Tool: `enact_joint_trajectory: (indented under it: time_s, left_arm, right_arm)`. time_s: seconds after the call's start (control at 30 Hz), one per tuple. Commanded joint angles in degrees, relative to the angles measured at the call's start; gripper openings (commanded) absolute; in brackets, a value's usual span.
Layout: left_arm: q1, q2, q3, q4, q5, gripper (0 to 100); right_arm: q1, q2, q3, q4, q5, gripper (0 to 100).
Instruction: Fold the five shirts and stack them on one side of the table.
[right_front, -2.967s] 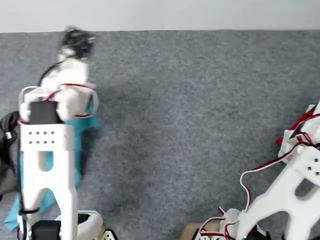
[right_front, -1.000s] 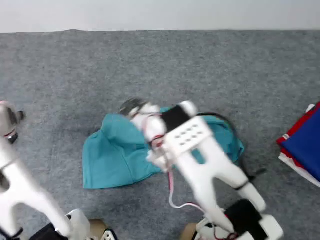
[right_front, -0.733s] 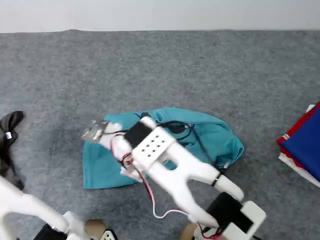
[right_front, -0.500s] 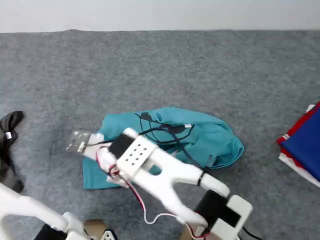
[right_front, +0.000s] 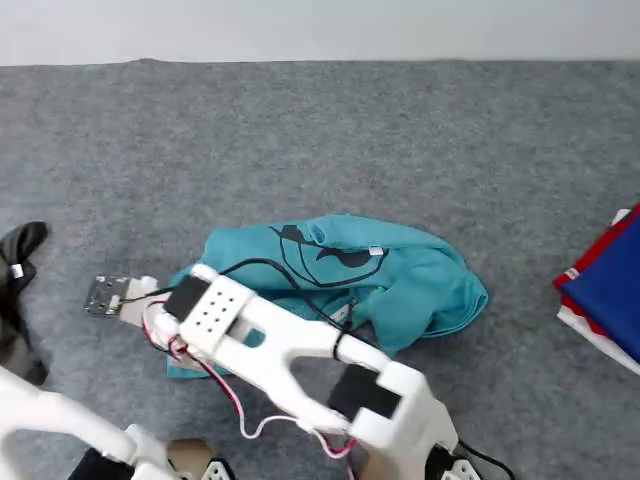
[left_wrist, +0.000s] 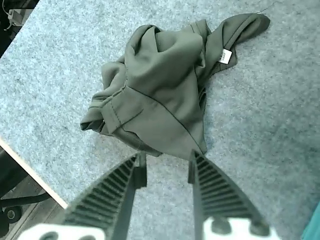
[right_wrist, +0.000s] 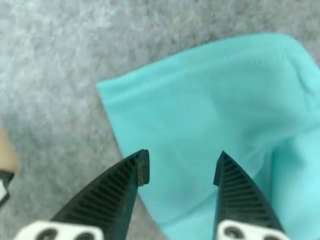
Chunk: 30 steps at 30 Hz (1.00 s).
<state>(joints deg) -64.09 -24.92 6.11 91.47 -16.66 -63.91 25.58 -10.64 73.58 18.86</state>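
Note:
A crumpled teal shirt (right_front: 400, 275) lies in the middle of the grey table. My right arm stretches across its near left part, and the right gripper (right_front: 112, 296) hangs by the shirt's left edge. In the right wrist view that gripper (right_wrist: 182, 170) is open above a flat corner of the teal shirt (right_wrist: 215, 100), with nothing between its fingers. My left gripper (left_wrist: 166, 167) is open well above the table, close to a bunched dark grey shirt (left_wrist: 160, 85). The same grey shirt (right_front: 15, 290) lies at the table's left edge.
A stack of folded shirts (right_front: 610, 290), blue on red on white, sits at the right edge. A white link of the left arm (right_front: 40, 415) crosses the near left corner. The table's edge (left_wrist: 30, 175) runs close in front of the grey shirt.
The teal shirt, held at the left three seconds ago, now lies in the middle. In the last second my right arm swung left across it, from its middle to its left edge.

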Motion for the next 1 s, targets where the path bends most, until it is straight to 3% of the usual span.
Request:
enact_joint_trajectory:
  time_s: [0.0,0.53,0.97]
  left_arm:
    - [-0.3,-2.2,-2.2,0.4,-0.4,14]
    - [-0.4,-1.8,-2.2,0.0,-0.4,14]
    - [-0.4,-2.0,-2.1,0.4,-0.4,14]
  right_arm:
    - [-2.8,2.1,-9.4,3.9,-0.4,22.1]
    - [-10.2,7.7,-16.1,6.8,-0.6,22.1]
    - [-6.9,17.9,-23.8,6.8,3.1,22.0]
